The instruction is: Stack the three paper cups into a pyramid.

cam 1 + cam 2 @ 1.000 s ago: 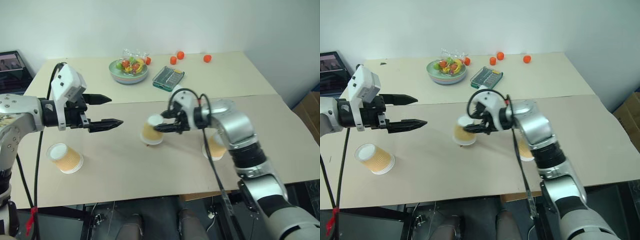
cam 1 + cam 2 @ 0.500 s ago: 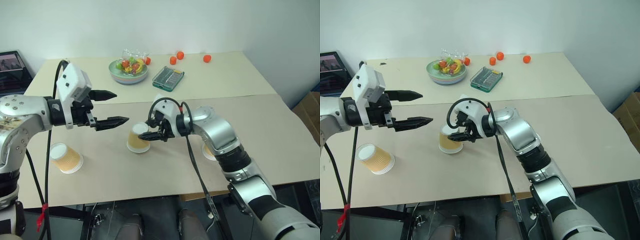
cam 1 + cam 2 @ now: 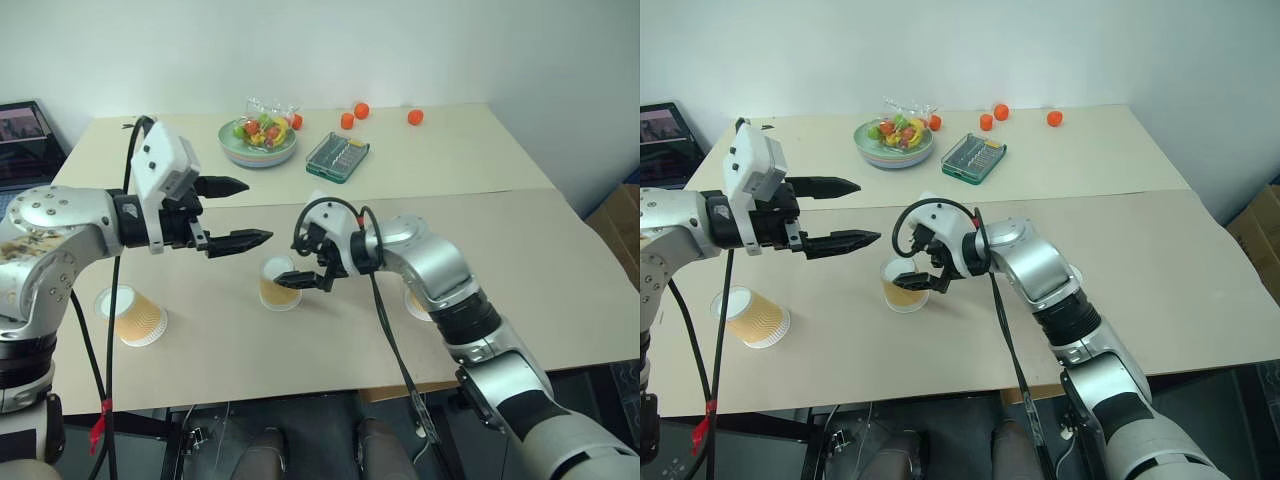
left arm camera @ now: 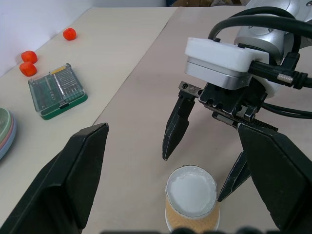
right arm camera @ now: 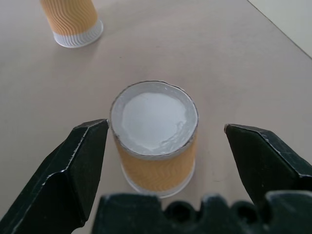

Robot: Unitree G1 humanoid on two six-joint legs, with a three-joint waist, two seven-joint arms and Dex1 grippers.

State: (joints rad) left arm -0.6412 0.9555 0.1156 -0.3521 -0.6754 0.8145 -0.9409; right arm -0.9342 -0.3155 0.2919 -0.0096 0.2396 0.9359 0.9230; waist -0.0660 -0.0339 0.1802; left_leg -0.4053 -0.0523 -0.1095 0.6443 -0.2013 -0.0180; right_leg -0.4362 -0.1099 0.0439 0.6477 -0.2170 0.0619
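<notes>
From the head camera I see three paper cups on the tabletop. The middle cup [image 3: 277, 284] stands upside down on its rim, white base up, about midway between the side edges and nearer the front edge than the back. My right gripper [image 3: 302, 261] straddles it with its fingers spread apart, one on each side, neither touching the cup wall that I can make out. The left cup [image 3: 132, 316] stands inverted near the front left corner. The right cup [image 3: 421, 296] is mostly hidden behind my right forearm, near the front edge. My left gripper [image 3: 240, 212] hangs in the air above the tabletop, between the left cup and the middle cup, fingers wide apart and holding nothing. Toward the back edge sit a fruit bowl [image 3: 257, 143], a green case [image 3: 337, 157] and small orange fruits [image 3: 360, 110].

In the left wrist view, my own two fingers [image 4: 63, 185] frame the middle cup, with the right gripper above it, its two black fingers parted on either side of the white base. The green case and the orange fruits lie beyond.

In the right wrist view, the middle cup stands between the spread fingers [image 5: 68, 170], with a clear gap only on the right. The left cup stands well apart beyond it.
</notes>
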